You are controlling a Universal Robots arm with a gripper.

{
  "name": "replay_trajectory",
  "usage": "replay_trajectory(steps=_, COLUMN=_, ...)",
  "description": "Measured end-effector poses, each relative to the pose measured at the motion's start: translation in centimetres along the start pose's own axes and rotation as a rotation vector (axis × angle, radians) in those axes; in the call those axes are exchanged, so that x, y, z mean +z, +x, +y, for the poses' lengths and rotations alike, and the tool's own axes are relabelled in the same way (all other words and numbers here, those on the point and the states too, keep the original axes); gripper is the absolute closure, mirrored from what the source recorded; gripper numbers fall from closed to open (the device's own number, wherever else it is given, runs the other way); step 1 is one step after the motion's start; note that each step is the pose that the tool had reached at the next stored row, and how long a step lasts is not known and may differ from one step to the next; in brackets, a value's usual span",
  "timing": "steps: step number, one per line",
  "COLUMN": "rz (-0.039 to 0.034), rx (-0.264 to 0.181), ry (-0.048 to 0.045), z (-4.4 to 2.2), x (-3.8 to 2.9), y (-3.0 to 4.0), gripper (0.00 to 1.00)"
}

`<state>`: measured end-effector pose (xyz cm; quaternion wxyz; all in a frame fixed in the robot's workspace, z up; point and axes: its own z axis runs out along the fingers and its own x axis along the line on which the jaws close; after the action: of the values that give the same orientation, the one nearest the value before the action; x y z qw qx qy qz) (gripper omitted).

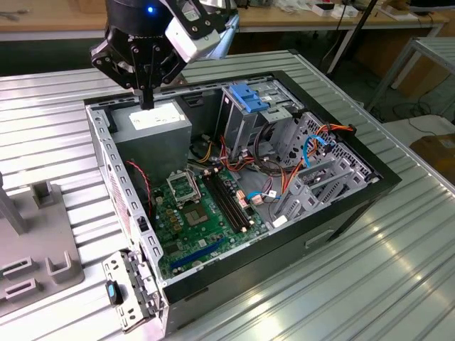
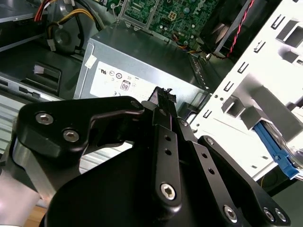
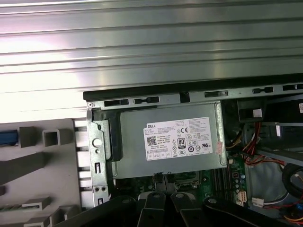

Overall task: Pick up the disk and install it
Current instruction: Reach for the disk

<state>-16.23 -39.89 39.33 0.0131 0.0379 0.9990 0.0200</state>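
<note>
Two empty fingers, tips together, above the labelled grey box; green motherboard beside it in the exterior view.

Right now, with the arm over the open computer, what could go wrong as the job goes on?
1. The gripper hangs over the grey power supply; a drop straight down would likely hit its lid.
2. Loose orange and blue cables cross the drive bays and could snag.
3. The bare green circuit board could be scratched by a stray move.
</note>
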Motion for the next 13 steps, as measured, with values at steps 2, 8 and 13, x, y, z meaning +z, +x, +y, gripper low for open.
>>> replay_trajectory(steps=2, rz=-0.0001, rx=0.000, ry=-0.0001, z=-0.01, x=0.00, y=0.21, gripper=0.89)
replay_trajectory(steps=8, rz=0.0000, rx=0.000, ry=-0.0001, z=-0.02, x=-0.01, y=0.32, gripper=0.89)
replay_trajectory(steps=13, rz=0.0000, rx=0.000, ry=0.0000, z=-0.03, x=-0.01, y=0.41, gripper=0.89)
